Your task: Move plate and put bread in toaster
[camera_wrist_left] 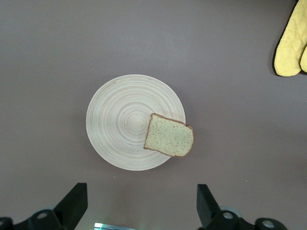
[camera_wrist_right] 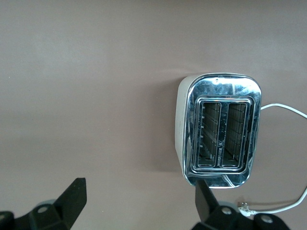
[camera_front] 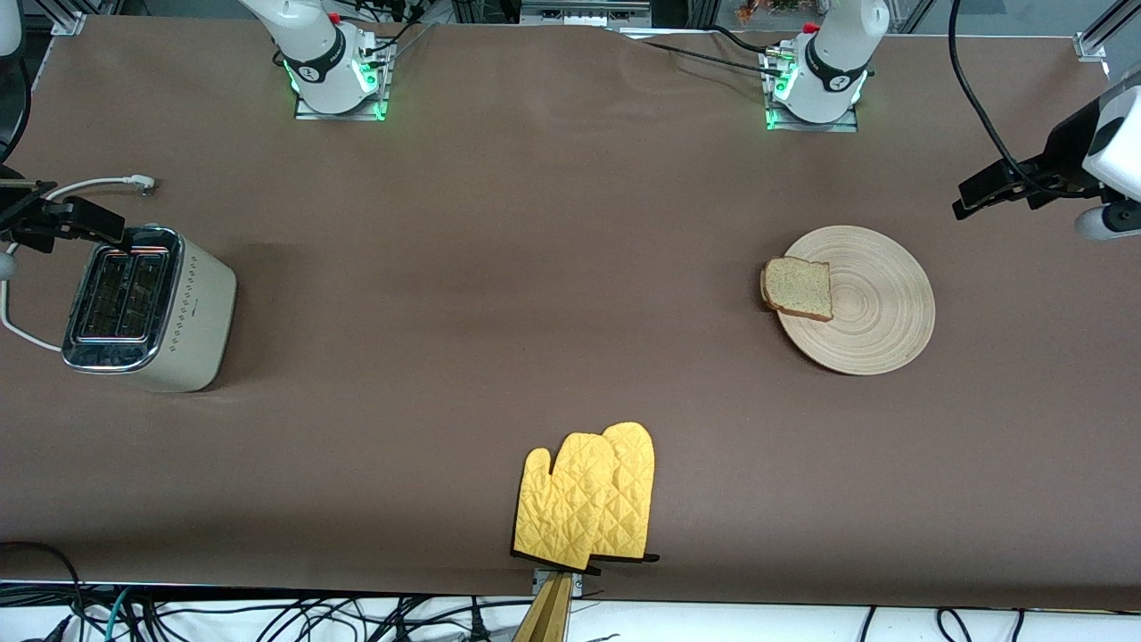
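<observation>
Nothing picked up yet — left end effector [camera_wrist_left: 139, 208] hangs wide open and empty over the plate [camera_front: 878, 308] where the bread [camera_front: 799, 288] overhangs the rim, right end effector [camera_wrist_right: 136, 206] open over the toaster [camera_front: 147, 308] — first comes a plate grab, I reckon.

Even, bright light; soft shadows; sharp focus

One plate [camera_front: 878, 303], one bread [camera_front: 799, 288], one toaster [camera_front: 147, 308], two oven mitts [camera_front: 588, 497].
</observation>
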